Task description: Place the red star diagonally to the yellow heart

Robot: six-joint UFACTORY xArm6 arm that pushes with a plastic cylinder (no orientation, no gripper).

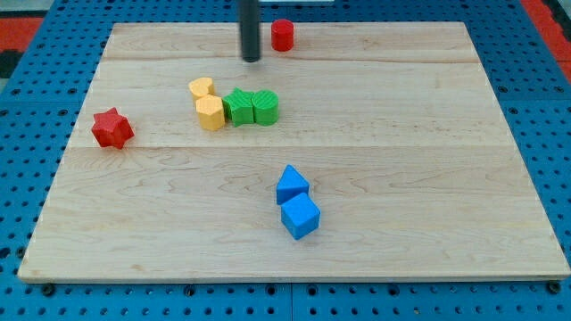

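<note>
The red star [111, 128] lies near the view's left edge of the wooden board [419, 178]. The yellow heart [202, 87] lies up and to the right of it, touching a yellow hexagon [211, 113] just below. My tip [252, 59] is near the view's top, right of the yellow heart and well away from the red star. It touches no block.
A green star-like block [238, 106] and a green rounded block [265, 106] sit in a row right of the yellow hexagon. A red cylinder [283, 34] stands at the top right of my tip. Two blue blocks [292, 185] [300, 217] lie low in the middle.
</note>
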